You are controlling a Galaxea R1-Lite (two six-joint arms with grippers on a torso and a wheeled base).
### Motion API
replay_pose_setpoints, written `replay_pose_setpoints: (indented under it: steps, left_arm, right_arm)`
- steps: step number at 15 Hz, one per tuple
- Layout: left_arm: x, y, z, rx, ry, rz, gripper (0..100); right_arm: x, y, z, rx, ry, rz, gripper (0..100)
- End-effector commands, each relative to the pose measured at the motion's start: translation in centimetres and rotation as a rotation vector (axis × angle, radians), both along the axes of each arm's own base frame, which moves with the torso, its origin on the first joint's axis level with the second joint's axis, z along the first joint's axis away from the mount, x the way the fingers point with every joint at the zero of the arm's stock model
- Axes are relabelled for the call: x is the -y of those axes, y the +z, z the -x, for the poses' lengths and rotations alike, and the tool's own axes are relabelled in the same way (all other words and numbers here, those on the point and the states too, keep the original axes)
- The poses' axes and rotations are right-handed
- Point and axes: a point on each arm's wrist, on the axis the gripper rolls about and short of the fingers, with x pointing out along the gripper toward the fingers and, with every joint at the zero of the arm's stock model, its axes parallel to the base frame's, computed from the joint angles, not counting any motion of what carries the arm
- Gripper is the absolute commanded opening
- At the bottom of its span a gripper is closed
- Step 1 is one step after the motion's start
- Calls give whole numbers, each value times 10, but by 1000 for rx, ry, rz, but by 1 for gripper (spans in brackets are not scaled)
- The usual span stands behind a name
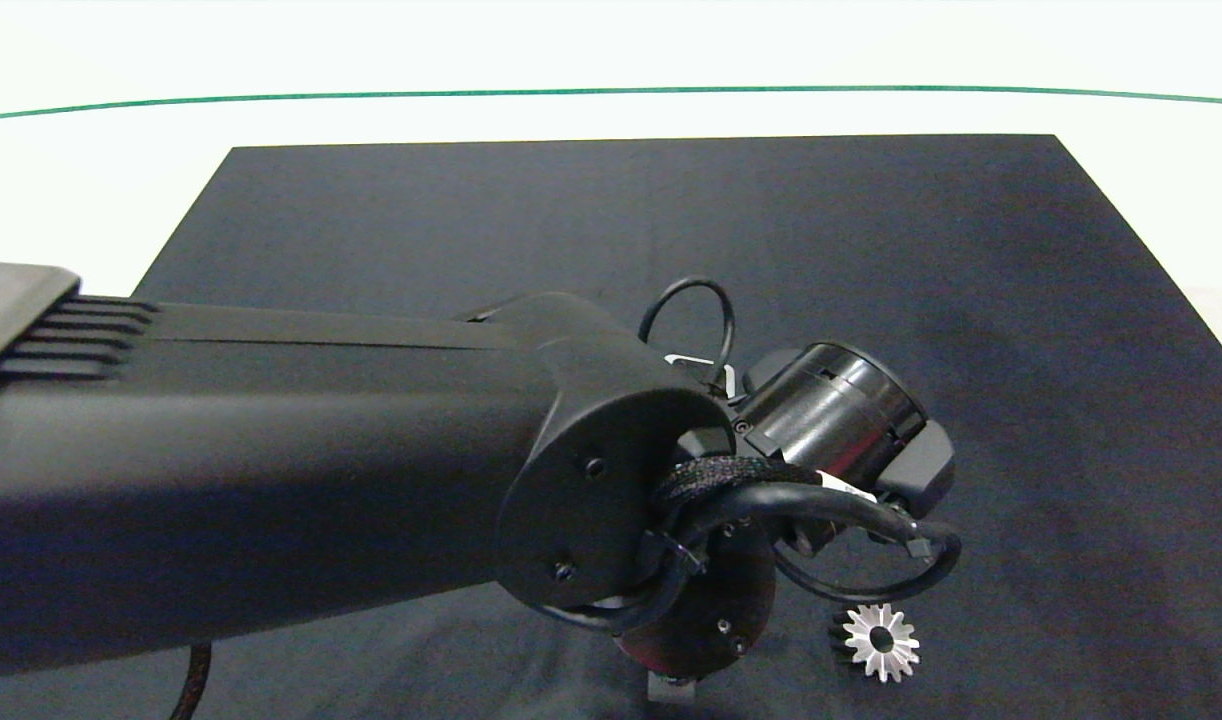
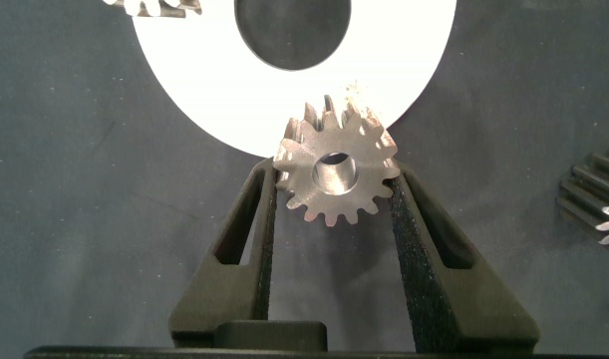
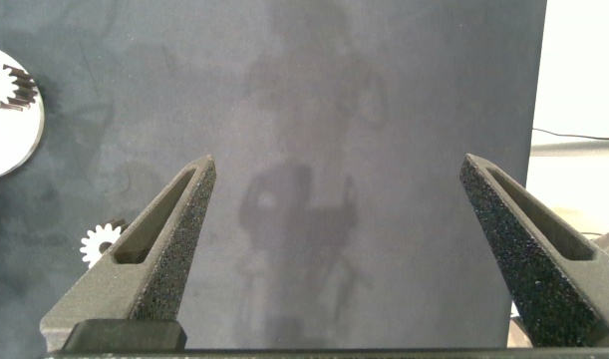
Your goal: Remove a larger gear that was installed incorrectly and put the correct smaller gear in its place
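Head view: left arm hides the work; larger gear [image 1: 880, 641] lies on the mat at 5 o'clock. Left wrist: left end effector [image 2: 334, 194] pinches smaller gear [image 2: 336, 167], thick, blunt-toothed, just over the white disc [image 2: 184, 80]; we should seat it level, bore centred. Right wrist: right end effector [image 3: 336, 189] wide open, empty.

In the head view the left arm [image 1: 271, 480] hides its own end effector. The white ring plate [image 2: 184, 70] is cut off by the picture's edge.
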Motion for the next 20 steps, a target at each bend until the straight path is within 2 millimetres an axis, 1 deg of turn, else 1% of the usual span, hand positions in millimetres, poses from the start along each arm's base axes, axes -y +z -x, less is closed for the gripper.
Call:
replay_pose_setpoints:
  steps: [1,9,16,20]
  left_arm:
    - [2,-1,1,1,0,-2,13]
    - [0,-4,0,-15,8,-33,13]
    - [-2,0,-4,-6,15,-18,13]
    - [0,-1,-3,-8,12,-22,13]
  right_arm:
    - [0,-1,-1,-8,0,2,100]
    - [0,-1,-1,-8,1,2,100]
    - [0,-1,-2,-11,3,2,100]
    - [0,-2,-2,-13,3,2,100]
